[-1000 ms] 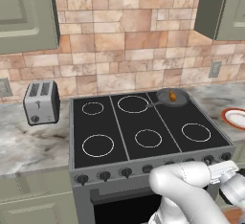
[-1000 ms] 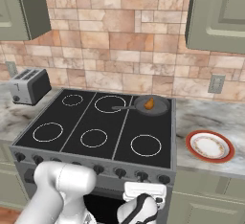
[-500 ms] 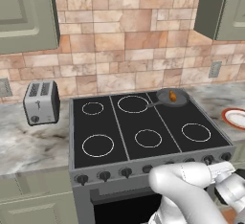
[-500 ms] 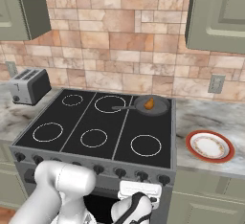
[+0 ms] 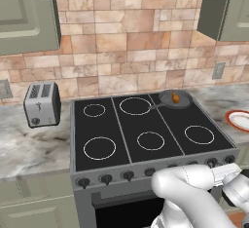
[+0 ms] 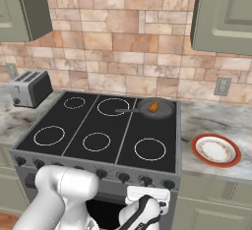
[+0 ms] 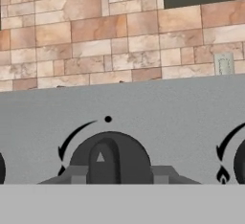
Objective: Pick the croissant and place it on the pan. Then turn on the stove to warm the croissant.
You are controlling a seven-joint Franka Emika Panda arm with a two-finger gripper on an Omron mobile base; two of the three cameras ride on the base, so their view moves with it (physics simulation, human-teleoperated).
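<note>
While croissant sits in pan, nothing on stove moved. Gripper low at the front panel, open around knob.

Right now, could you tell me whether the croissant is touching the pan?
Touching: in the right base view the croissant sits inside the pan on the stove, with no gap showing beneath it.

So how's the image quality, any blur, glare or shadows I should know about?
Left base view: even flat light, no glare on the stove. Right base view: the croissant is small but clear in the pan. Hand view: the knob looms large, slightly soft.
</note>
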